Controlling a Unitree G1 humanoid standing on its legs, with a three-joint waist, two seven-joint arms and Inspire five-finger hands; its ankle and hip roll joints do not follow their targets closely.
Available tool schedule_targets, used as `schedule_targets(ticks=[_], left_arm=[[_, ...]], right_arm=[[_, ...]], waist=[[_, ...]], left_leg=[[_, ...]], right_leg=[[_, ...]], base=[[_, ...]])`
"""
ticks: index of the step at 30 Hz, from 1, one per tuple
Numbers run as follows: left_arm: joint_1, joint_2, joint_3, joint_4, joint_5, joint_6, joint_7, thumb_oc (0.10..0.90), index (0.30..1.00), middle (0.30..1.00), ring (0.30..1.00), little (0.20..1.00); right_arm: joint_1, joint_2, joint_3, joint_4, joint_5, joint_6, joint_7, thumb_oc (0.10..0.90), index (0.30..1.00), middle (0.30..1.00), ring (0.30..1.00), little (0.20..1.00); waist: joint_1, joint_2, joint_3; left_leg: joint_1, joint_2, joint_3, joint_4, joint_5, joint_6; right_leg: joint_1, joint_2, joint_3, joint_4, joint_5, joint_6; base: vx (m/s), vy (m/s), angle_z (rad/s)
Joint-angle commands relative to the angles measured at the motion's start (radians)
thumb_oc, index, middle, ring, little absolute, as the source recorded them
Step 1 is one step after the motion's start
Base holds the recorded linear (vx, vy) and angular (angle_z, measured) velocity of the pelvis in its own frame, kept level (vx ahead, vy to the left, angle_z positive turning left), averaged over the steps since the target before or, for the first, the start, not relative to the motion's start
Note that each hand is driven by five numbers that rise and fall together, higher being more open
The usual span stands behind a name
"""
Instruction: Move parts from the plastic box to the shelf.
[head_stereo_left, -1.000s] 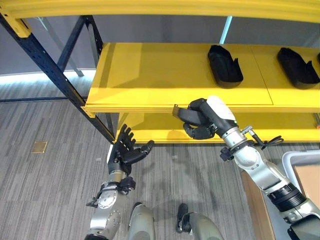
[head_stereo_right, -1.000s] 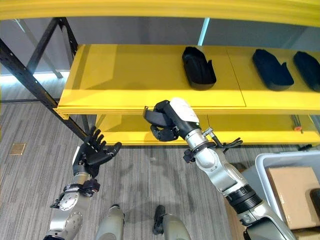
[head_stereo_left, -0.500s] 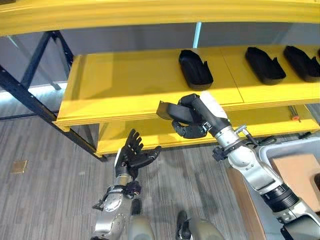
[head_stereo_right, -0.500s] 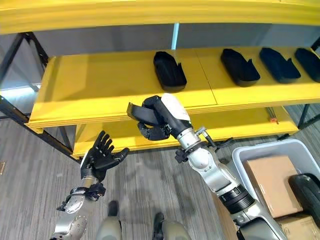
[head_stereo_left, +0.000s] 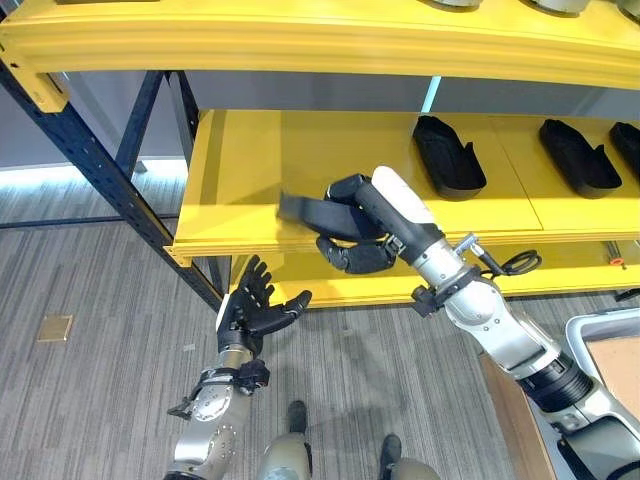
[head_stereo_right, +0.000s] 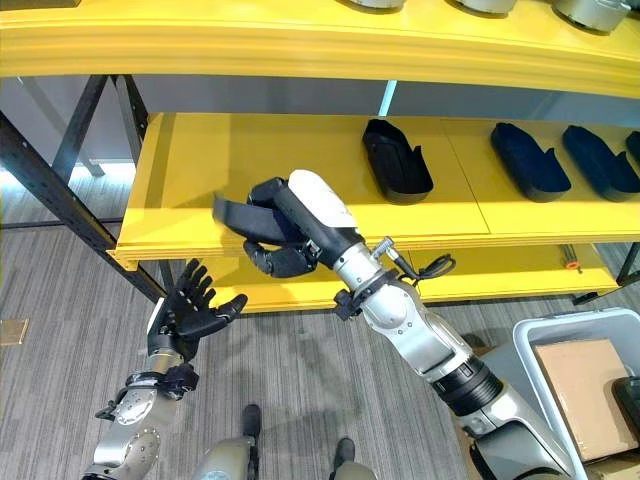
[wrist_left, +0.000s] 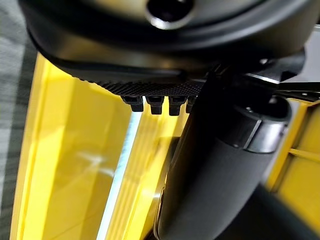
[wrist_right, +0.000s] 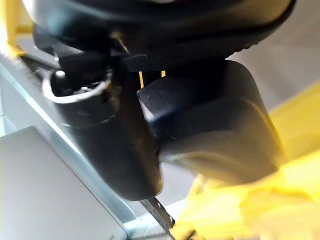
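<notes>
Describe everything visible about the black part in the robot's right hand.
The black part is a dark, matte, plastic-looking piece, elongated and flattish, with its free end pointing to the robot's left. The right hand has its fingers curled round it, holding it roughly level above the front edge of the yellow shelf, left of the similar black parts already lying there. Its gripped end is hidden.

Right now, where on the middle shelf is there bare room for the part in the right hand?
The shelf is bare from its left edge to the nearest black part; the right hand holds the held part over it. Rightward, more parts crowd the board.
</notes>
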Motion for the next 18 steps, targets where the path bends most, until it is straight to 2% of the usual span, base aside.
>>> schedule_targets(ticks=[1, 12, 18], left_arm=[[-0.025, 0.028, -0.011, -0.110, -0.006, -0.084, -0.009, 0.900, 1.000, 1.000, 1.000, 1.000], [-0.012, 0.061, 0.004, -0.121, -0.009, -0.081, -0.014, 0.900, 1.000, 1.000, 1.000, 1.000], [-0.003, 0.074, 0.000, -0.129, -0.018, -0.085, -0.024, 0.900, 1.000, 1.000, 1.000, 1.000]], right_arm=[[-0.261, 0.049, -0.113, -0.017, -0.005, -0.091, -0.130, 0.400, 0.300, 0.300, 0.300, 0.300], [-0.494, 0.009, -0.043, 0.039, -0.046, -0.069, -0.144, 0.400, 0.300, 0.300, 0.300, 0.300], [-0.508, -0.010, -0.003, 0.207, -0.059, -0.038, -0.151, 0.400, 0.300, 0.300, 0.300, 0.300]], waist=[[0.011, -0.040, -0.133], [0.025, -0.051, -0.140], [0.040, -0.049, -0.118]], left_leg=[[-0.022, 0.092, -0.034, 0.122, -0.107, -0.048], [-0.020, 0.094, -0.050, 0.086, -0.085, -0.056], [-0.045, 0.094, -0.068, 0.087, -0.073, -0.057]], right_leg=[[0.082, -0.068, -0.032, -0.035, 0.000, 0.050], [0.081, -0.059, -0.048, -0.040, 0.000, 0.046], [0.067, -0.053, -0.062, -0.030, -0.004, 0.041]], base=[[0.03, -0.013, 0.09], [0.01, -0.006, 0.08], [-0.02, -0.023, 0.07]])
